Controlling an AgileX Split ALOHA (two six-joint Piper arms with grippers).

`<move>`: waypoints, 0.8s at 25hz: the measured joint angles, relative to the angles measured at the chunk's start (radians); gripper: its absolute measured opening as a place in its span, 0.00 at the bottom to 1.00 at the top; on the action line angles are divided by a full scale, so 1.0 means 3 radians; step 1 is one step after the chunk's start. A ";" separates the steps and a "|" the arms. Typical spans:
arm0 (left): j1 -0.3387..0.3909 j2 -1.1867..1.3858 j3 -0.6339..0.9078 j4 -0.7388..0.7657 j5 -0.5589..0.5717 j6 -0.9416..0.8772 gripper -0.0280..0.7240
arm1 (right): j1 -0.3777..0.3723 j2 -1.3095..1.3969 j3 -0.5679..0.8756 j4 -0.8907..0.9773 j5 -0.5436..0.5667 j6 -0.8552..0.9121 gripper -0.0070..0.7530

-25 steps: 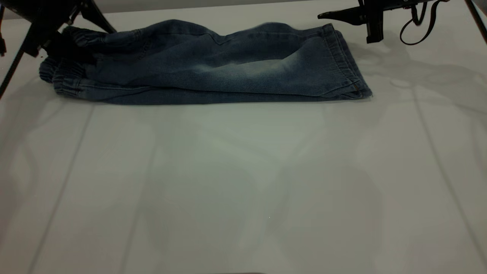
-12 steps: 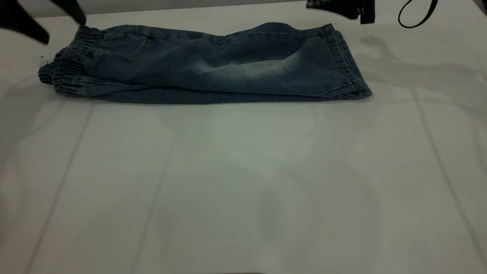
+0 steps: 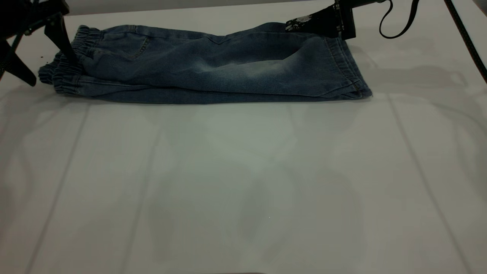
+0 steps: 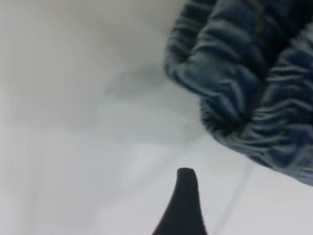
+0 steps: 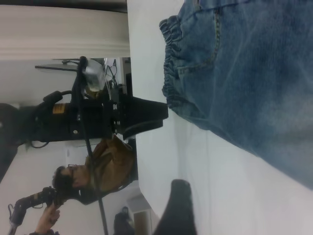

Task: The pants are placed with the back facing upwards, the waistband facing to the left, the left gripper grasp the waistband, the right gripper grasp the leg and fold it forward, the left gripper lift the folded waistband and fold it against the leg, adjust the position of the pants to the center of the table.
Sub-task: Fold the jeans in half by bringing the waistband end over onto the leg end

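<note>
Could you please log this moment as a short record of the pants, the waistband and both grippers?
pants: folded lengthwise, lying at the far side of the table
waistband: bunched at the left end
left gripper: open, one finger tip at the waistband
right gripper: over the far edge near the leg hem, not holding cloth
background: a person visible in the right wrist view

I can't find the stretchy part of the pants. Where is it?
In the exterior view the waistband is at the pants' left end, near the table's far edge, right beside the left hand.
</note>
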 joint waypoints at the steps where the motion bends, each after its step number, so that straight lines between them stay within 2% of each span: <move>1: 0.0000 0.0014 0.0000 0.0030 0.0000 -0.0047 0.82 | 0.0000 0.0000 0.0000 0.0000 -0.0004 0.0000 0.75; 5: 0.0000 0.0092 -0.0007 0.0048 -0.0047 -0.0100 0.82 | 0.0000 0.0000 0.0000 0.0000 -0.0011 -0.0004 0.75; 16: 0.0000 0.0349 -0.0013 -0.0141 -0.0471 -0.0122 0.81 | -0.0003 0.0000 0.0000 -0.0003 -0.0021 -0.0007 0.75; 18: 0.0000 0.0387 -0.0020 -0.0189 -0.0493 -0.0126 0.75 | -0.0003 0.0000 0.0000 -0.0003 -0.0021 -0.0007 0.75; 20: -0.0003 0.0395 -0.0023 -0.0208 -0.0510 -0.0128 0.64 | -0.0003 0.0000 -0.0003 -0.0007 -0.0021 -0.0007 0.75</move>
